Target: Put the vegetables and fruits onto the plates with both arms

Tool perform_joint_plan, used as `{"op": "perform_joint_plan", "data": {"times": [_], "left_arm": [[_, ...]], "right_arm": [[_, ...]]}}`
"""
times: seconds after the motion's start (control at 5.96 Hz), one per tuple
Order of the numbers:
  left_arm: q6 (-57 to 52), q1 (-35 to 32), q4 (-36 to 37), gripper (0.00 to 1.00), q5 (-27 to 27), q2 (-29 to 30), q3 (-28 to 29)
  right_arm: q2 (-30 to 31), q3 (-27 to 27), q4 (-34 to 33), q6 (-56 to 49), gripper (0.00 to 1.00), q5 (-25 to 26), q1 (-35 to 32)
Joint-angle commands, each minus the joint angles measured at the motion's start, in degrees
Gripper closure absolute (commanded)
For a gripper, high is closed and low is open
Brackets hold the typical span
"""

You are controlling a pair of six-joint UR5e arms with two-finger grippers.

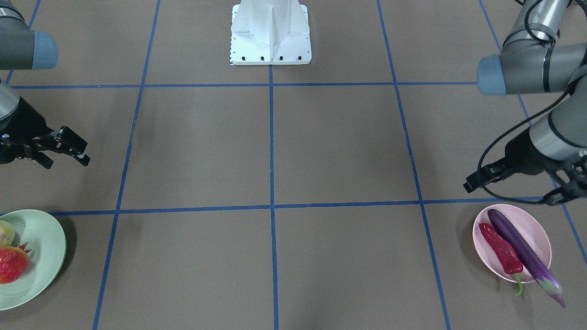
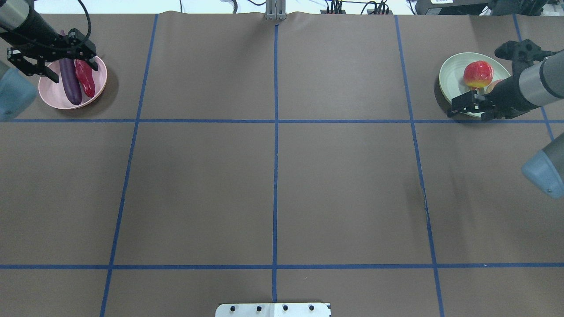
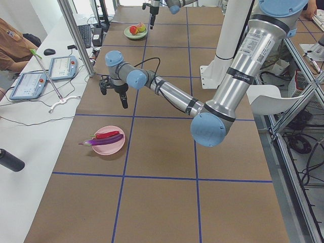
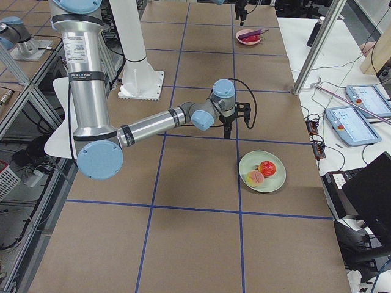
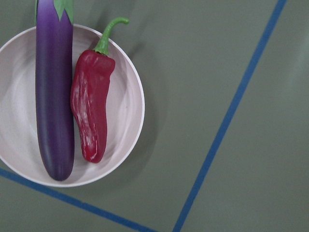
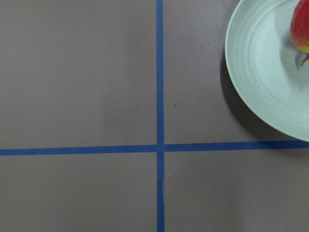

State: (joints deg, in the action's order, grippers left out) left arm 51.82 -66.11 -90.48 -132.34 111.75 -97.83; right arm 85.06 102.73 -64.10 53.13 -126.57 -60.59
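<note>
The pale pink plate (image 1: 536,233) holds the purple eggplant (image 1: 520,250) and the red chili (image 1: 502,250) side by side; the eggplant's cap hangs over the rim. The left wrist view shows the eggplant (image 5: 54,96), chili (image 5: 91,106) and pink plate (image 5: 125,111). My left gripper (image 1: 509,192) hovers open and empty, on the robot's side of that plate. The mint green plate (image 1: 41,247) holds the peach (image 1: 4,233) and the red-orange fruit (image 1: 11,265). My right gripper (image 1: 66,160) is open and empty, raised beside that plate. The right arm mostly hides the peach in the overhead view.
The white base block (image 1: 270,36) stands at the table's robot-side edge. Blue tape lines (image 1: 271,206) divide the brown table into squares. A side bench with tablets (image 3: 61,68) and a metal post (image 3: 76,35) runs along the far side.
</note>
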Motion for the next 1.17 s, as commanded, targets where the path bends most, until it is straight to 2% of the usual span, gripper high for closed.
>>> {"op": "perform_joint_plan", "data": {"times": [0.0,0.17,0.34,1.01], "left_arm": [[-11.9,-0.9,-0.1,0.0,0.2,-8.6,-6.6],[-19.5,-3.8,-0.4,0.0,0.2,-12.9,-6.9],[-26.3,-6.5,-0.4,0.0,0.2,-15.9,-6.8],[-38.5,-13.8,0.3,0.0,-0.5,-24.7,-6.1]], "right_arm": [[4.4,-0.5,-0.1,-9.6,0.0,-4.1,-6.1],[6.2,-0.5,-0.9,-14.0,0.0,-6.3,-9.9],[8.3,-0.6,-4.4,-23.3,0.0,-6.8,-13.1],[8.4,-0.1,-25.9,-51.0,0.0,-6.8,-22.6]]}}
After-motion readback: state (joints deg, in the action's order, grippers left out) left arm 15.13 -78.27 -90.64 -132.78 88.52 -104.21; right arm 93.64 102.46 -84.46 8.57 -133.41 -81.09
